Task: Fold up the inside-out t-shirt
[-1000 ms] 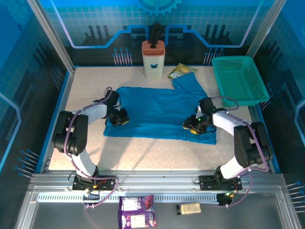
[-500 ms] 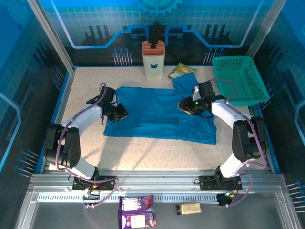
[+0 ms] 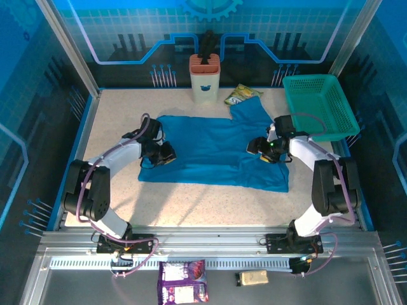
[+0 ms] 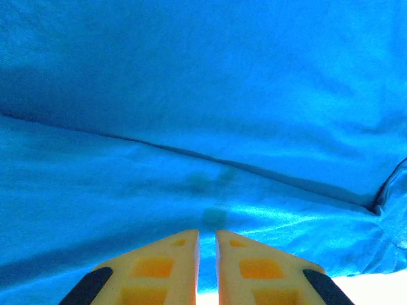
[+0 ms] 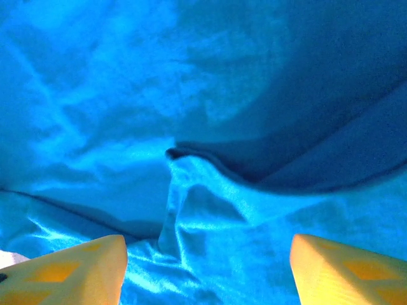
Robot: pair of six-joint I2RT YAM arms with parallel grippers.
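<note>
T-shirt: blue t-shirt [image 3: 216, 149] lies spread flat mid-bench [image 3: 121, 203]. One sleeve sticks up twd far edge on rt side. Near-rt corner a bit rumpled.
L gripper: L gripper [image 3: 166, 155] sits low at shirt's left edge, arm reaching in frm the left. Wrist cam: yellow fingers [image 4: 172, 267] pressed nearly together, only a thin slit btwn them. Tips are over the cloth, w/ a long crease running across just ahead. Can't tell if any cloth is caught in the slit.
R gripper: R gripper [image 3: 258, 147] is over shirt's rt part, just below the sleeve. Wrist cam: fingers [image 5: 70, 270] spread wide, nothing held. A raised fold of cloth stands btwn and ahead of them.
Basket: teal mesh basket [image 3: 318, 105] in far-rt corner, near shirt's rt side.
Snack pkt: yellow-green packet [image 3: 240, 93] at far edge, just beside the sleeve tip.
Holder: cream holder w/ orange top [image 3: 205, 82] far centre, dark items upright in it, apart frm shirt.
Front ledge: purple packet [image 3: 183, 283] and small tan packet [image 3: 252, 277] lie in front of the arm bases.
</note>
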